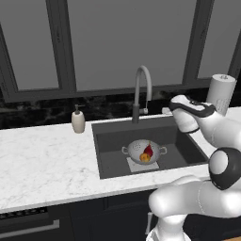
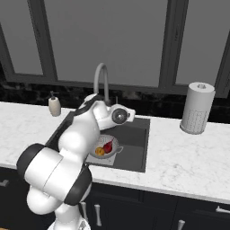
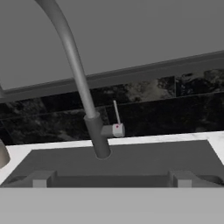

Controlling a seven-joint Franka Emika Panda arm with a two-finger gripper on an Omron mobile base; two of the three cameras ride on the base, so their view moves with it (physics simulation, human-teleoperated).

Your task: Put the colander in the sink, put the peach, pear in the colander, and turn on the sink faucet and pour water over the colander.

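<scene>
Our pincer (image 3: 112, 180) is wide open with nothing in it, hanging over the sink (image 1: 188, 146) and aimed straight at the sink faucet (image 3: 97, 131), whose little side lever (image 3: 116, 118) sits just ahead and slightly right of our fingertips (image 3: 40, 179). Below and behind us, the colander (image 1: 136, 148) rests on the sink floor with the peach (image 1: 144, 158) and pear (image 1: 148, 150) touching inside it. Farther out on the counter (image 1: 47, 160) we've got the soap bottle (image 1: 78, 120) off to our left and the paper-towel roll (image 2: 196, 108) to our right.

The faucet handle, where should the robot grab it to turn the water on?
Probably the thin lever standing up from the small side knob on the sink faucet. It faces the open gripper, so coming straight from the front, fingers either side, looks best.
</scene>
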